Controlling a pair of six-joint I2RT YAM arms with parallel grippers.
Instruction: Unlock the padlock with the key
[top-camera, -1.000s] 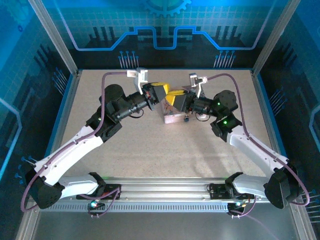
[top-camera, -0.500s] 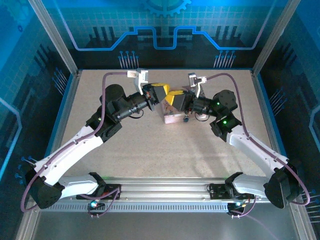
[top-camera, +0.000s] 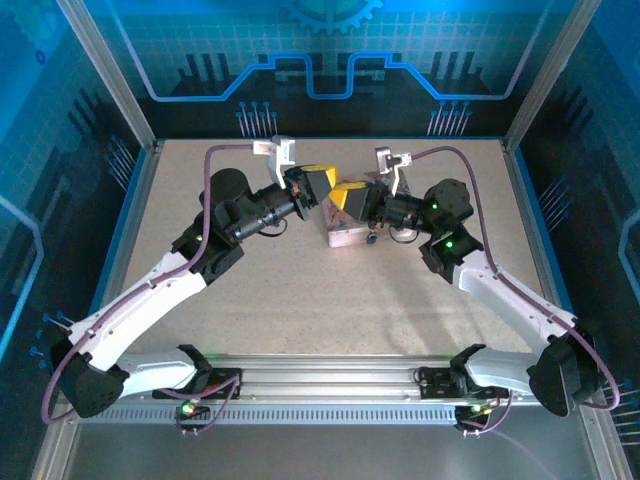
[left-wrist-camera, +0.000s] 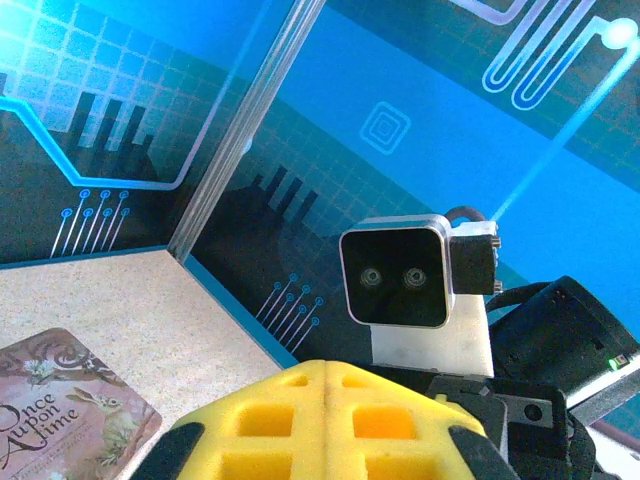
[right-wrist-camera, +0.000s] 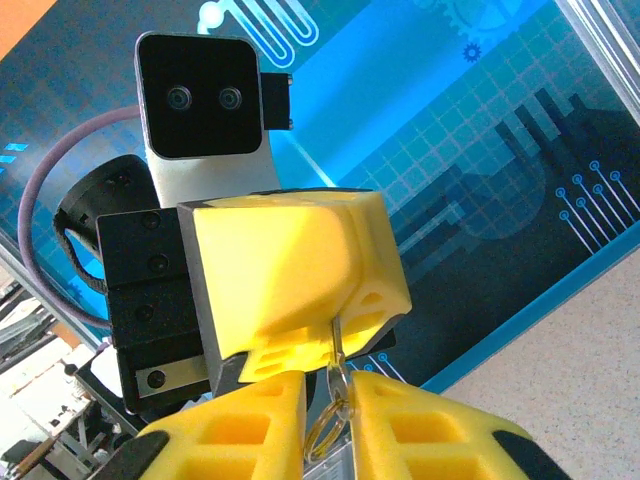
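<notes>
"Two hands nose to nose above the pink tin (left-wrist-camera: 70, 410). See what worries me?"

"The left hand (left-wrist-camera: 328, 385)? It's clenched tight."

"Yes, on a thin metal sliver hanging from its tip, with a wire loop (right-wrist-camera: 326, 430) below. I reckon that's the key (right-wrist-camera: 340, 365). The right hand (right-wrist-camera: 328, 395) has the loop between its fingers with a narrow gap, and I can't tell whether it's pinching."

"So if the left lets go too soon..."

"It drops onto the tin or the surface (top-camera: 300, 290). And if the right pulls while the left clamps, the sliver could twist or slip."

"And the padlock (top-camera: 372, 238)?"

"Maybe that dark speck at the middle of the tin's near side, but it's too small to swear to. Held by a loop, a key would swing and be hard to aim."
</notes>
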